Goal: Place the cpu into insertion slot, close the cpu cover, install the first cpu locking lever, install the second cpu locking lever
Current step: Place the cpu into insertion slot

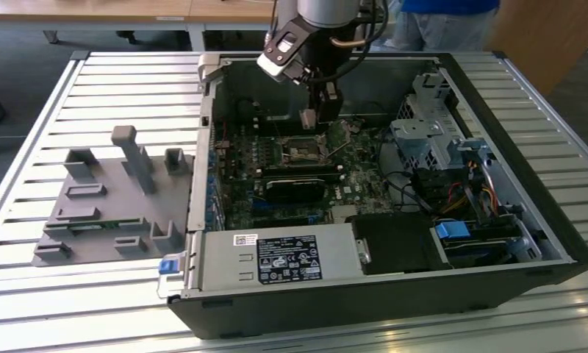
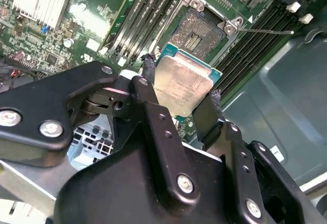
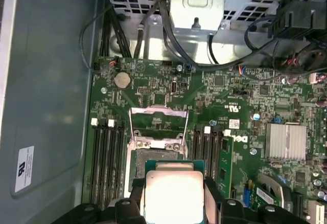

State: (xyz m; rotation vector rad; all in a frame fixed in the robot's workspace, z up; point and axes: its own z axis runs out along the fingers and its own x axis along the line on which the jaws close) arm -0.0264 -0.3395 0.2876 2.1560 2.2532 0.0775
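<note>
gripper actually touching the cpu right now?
Touching. In the second wrist view the gripper has a finger pressed against each of two opposite edges of the cpu, clamping it between them.

The insertion slot (image 2: 196, 32) lies uncovered, flanked by memory slots (image 2: 145, 14).

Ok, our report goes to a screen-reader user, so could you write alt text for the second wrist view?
The black pincer grips the cpu by two opposite edges, silver face showing, above the green circuit board. Just beyond it the insertion slot lies uncovered, with long black memory slots on both sides.
</note>
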